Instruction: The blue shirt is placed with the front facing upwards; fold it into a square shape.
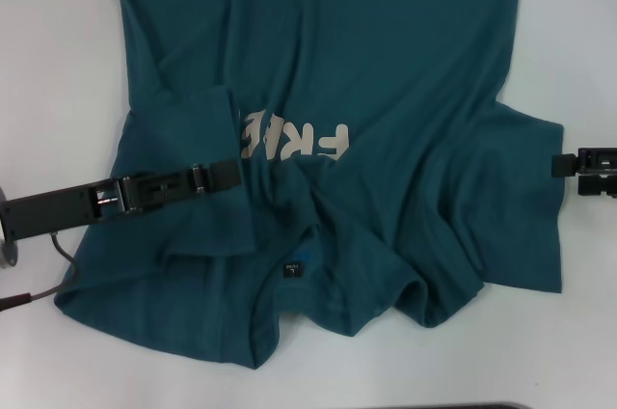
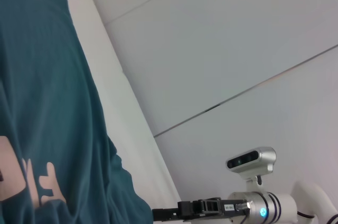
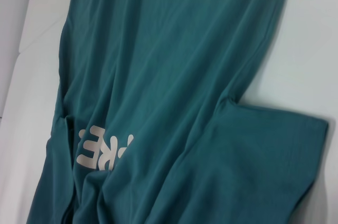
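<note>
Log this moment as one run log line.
dark teal-blue cotton T-shirt: left sleeve folded inward | left gripper: over fold | right gripper: at right sleeve edge

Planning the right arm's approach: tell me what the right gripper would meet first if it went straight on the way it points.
Probably the blue shirt: the right gripper points across at its spread sleeve edge. Its height above the cloth is unclear.
</note>
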Available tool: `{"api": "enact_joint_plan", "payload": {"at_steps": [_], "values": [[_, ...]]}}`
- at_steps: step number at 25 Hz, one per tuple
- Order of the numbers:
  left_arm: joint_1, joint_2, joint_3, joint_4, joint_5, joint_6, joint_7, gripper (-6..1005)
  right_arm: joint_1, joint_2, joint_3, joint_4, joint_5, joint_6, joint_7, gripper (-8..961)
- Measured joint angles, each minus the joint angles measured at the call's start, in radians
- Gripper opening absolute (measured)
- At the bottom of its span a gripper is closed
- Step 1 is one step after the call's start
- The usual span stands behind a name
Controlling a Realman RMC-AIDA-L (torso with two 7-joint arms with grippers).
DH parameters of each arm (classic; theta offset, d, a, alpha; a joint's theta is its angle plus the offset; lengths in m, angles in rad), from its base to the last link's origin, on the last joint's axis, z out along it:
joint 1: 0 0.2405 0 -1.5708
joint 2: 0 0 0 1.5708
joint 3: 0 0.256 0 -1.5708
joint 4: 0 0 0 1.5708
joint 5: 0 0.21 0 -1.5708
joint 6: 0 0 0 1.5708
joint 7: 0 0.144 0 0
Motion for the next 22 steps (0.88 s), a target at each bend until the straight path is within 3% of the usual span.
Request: {"api": "enact_joint_plan", "payload": {"at_steps": [22], "values": [[-0.004,0.0,0.0,0.004,0.0,-0.009,0.0,751,0.048,0.026,-0.004,0.031,-0.032,0.039,0.008,942]]}}
